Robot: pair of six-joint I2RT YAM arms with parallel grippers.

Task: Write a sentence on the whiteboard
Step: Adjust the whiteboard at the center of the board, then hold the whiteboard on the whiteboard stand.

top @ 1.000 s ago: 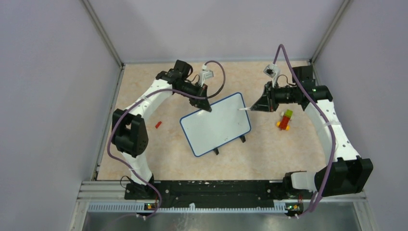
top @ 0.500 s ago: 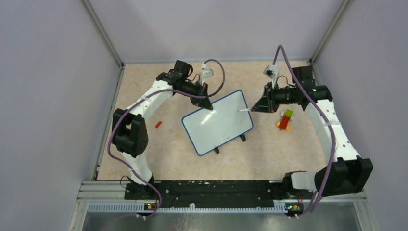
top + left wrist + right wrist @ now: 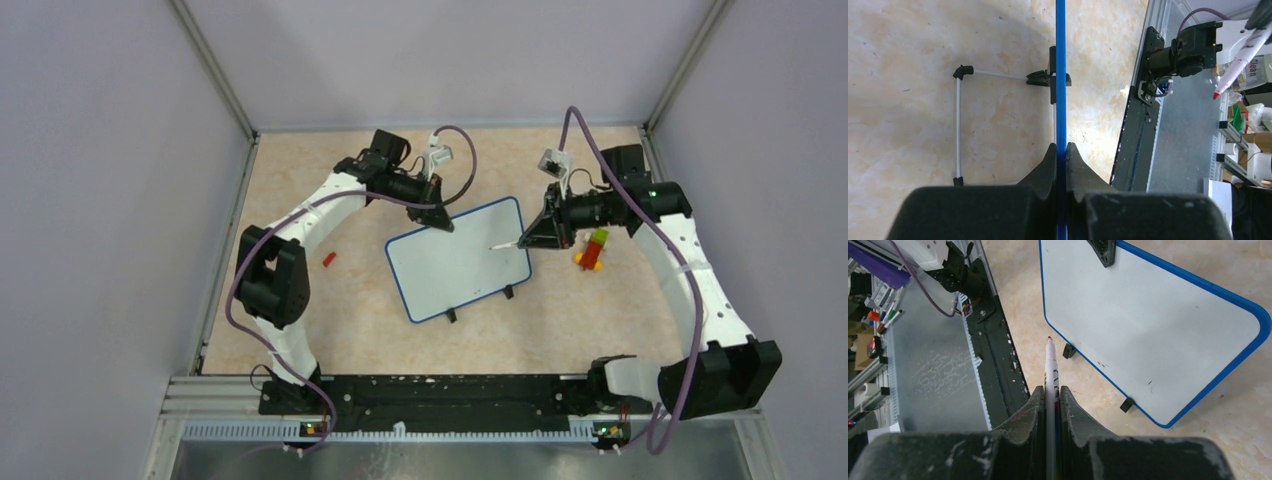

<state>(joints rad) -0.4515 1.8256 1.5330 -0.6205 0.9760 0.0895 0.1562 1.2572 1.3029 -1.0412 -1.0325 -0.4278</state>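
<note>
The whiteboard (image 3: 460, 262), white with a blue rim, sits mid-table. My left gripper (image 3: 440, 222) is shut on the middle of its far edge. The left wrist view shows the whiteboard (image 3: 1061, 75) edge-on as a blue line between the fingers of my left gripper (image 3: 1061, 147). My right gripper (image 3: 535, 238) is shut on a white marker (image 3: 505, 244) whose red tip points at the board's right part. In the right wrist view the marker (image 3: 1051, 365) sticks out of my right gripper (image 3: 1051, 390), its tip apart from the whiteboard (image 3: 1148, 325). No sentence shows on the white face.
A small toy of yellow, green and red blocks (image 3: 593, 250) lies right of the board, close to my right gripper. A small red piece (image 3: 329, 259) lies to the left. The board's wire stand (image 3: 958, 130) rests on the table. Enclosure walls and the near black rail (image 3: 440, 390) bound the space.
My left gripper has carried the board a little to the right and turned it. My right gripper has moved nearer, bringing the marker tip over the board's right part.
</note>
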